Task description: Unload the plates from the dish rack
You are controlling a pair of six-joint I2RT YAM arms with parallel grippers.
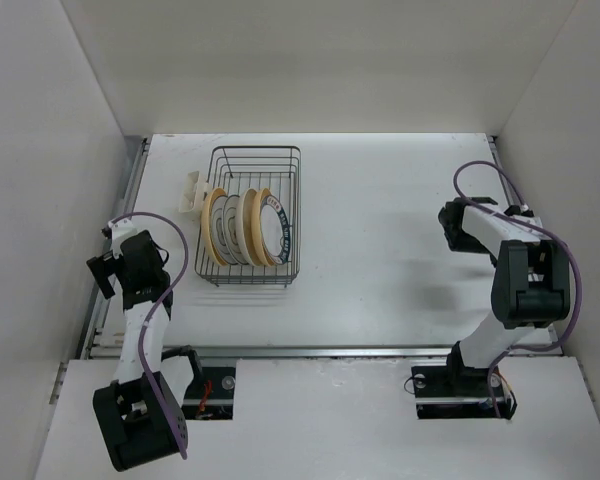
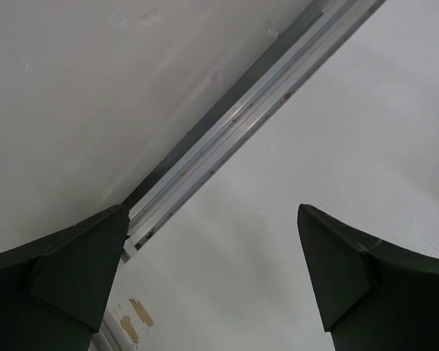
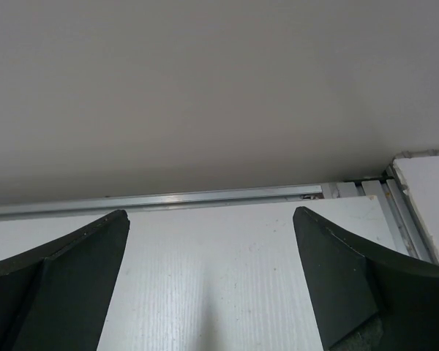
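Both arms folded; left claw (image 2: 212,219) and right claw (image 3: 211,218) gape empty over the tabletop (image 1: 380,250), rack (image 1: 257,149) of plates (image 1: 242,228) well apart between them

Plain white walls (image 1: 320,60) enclose a white table (image 1: 380,250), evenly lit; an aluminium rail (image 1: 360,351) crosses the lower part of the frame.

Overhead; low wrist views past jaws
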